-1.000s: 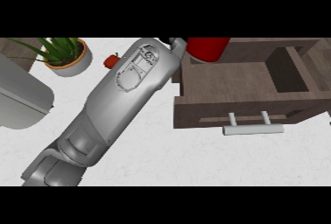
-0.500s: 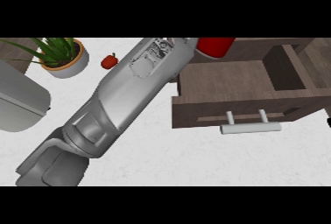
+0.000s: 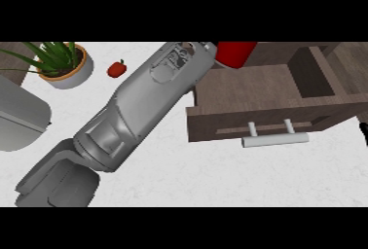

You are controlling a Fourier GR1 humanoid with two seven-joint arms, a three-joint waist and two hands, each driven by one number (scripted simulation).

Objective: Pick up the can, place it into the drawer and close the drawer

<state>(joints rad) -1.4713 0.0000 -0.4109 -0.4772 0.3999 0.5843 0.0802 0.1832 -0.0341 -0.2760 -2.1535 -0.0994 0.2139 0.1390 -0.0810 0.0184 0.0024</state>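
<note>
The red can [image 3: 234, 53] is at the view's upper edge, over the back left corner of the open wooden drawer [image 3: 215, 120], with its top cut off. My left forearm [image 3: 147, 99] runs from the lower left up to the can, and its wrist ends just left of the can. The left hand itself lies beyond the upper edge and does not show. The drawer's inside is bare and its white bar handle [image 3: 274, 140] faces me. A thin black sliver of my right hand [image 3: 359, 129] shows at the right edge, beside the drawer's front.
A potted green plant [image 3: 63, 68] stands at the upper left, with a small red fruit [image 3: 116, 68] to its right. A grey rounded appliance [image 3: 18, 119] fills the left edge. White counter [image 3: 237, 180] spreads below the drawer.
My left forearm has barely moved, its wrist still right beside the can. The can, the drawer and the right hand have barely shifted.
</note>
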